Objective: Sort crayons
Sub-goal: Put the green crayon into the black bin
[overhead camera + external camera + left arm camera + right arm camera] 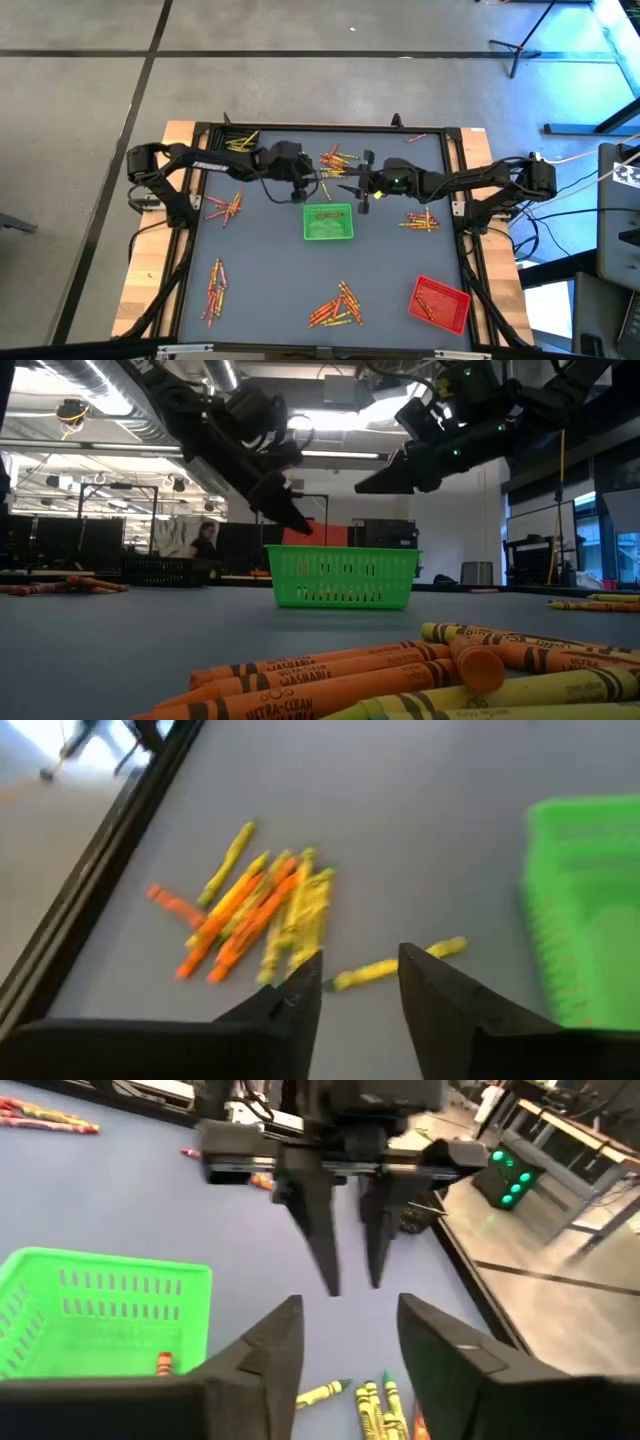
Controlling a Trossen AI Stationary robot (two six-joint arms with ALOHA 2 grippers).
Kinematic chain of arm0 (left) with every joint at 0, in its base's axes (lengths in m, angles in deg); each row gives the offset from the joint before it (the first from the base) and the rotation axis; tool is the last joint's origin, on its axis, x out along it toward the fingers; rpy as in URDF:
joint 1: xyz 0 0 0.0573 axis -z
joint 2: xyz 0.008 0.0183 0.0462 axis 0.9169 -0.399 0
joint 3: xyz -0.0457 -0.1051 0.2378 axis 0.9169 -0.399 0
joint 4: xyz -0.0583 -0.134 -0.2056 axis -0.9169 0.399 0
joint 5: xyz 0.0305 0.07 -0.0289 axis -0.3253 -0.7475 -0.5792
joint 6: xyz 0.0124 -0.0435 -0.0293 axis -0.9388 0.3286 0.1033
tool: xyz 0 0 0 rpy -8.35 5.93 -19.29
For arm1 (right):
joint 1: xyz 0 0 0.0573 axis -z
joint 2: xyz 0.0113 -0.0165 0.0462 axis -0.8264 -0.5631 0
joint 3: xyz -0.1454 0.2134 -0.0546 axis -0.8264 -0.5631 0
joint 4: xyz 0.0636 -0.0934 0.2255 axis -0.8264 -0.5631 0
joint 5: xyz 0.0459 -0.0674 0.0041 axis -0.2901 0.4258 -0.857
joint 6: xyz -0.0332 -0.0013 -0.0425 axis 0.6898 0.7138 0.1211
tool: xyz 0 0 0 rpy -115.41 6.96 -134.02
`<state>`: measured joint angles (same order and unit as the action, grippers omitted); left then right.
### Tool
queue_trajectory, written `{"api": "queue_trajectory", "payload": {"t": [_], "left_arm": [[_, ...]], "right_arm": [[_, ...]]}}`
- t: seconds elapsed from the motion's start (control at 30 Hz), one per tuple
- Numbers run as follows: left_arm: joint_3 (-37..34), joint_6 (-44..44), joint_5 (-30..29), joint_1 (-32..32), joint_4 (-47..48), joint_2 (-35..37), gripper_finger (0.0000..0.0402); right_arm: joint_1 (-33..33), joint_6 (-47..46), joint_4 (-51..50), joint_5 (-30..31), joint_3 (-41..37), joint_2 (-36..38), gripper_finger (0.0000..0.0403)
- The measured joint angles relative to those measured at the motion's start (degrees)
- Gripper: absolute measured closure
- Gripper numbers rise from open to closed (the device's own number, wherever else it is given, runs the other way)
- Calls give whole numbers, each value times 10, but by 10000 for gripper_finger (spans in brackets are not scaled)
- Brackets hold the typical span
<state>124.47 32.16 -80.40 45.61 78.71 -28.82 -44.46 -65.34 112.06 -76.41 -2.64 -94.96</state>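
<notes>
Crayons lie in loose piles on the grey table: one pile (340, 160) is at the far middle, and others (225, 207) (420, 220) (337, 305) are spread around. A green tray (328, 222) stands at the centre with one crayon (165, 1363) inside it. My left gripper (360, 980) hangs open above the table just beyond the tray's far left corner. An orange and yellow pile (260, 915) and a single yellow crayon (395, 965) lie beneath it. My right gripper (350, 1330) is open and faces the left gripper (350, 1275) from the right, above the tray's far right corner. Neither holds anything.
A red tray (440, 303) with crayons sits at the near right corner. More crayon piles lie at the far left (240, 143) and the near left (215, 290). A raised dark frame (190, 250) borders the table. The two grippers hang close together, tip to tip.
</notes>
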Motion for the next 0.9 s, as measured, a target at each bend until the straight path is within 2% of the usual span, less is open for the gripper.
{"api": "queue_trajectory", "payload": {"t": [0.1, 0.2, 0.33, 0.4, 0.57, 0.7, 0.9], "left_arm": [[11, -31, 7, -30, 26, 0, 270], [13, -63, 40, -59, 36, -9, 269], [14, -112, 159, -91, 34, -33, 269], [14, -134, 196, -98, 28, -52, 269], [18, -161, 201, -93, -14, -101, 269], [58, -168, 192, -87, 0, -140, 269], [132, -198, 184, -82, 82, -193, 269]], "right_arm": [[0, 1, 1, 0, 0, 0, 224], [0, 2, 0, 0, 0, 0, 222], [0, 2, -4, -2, 0, 0, 225], [0, 2, -5, -3, 0, 0, 225], [0, 2, -8, -6, 0, 0, 225], [0, 2, -8, -6, 0, 0, 225], [0, 2, -12, -6, 0, 0, 226]]}}
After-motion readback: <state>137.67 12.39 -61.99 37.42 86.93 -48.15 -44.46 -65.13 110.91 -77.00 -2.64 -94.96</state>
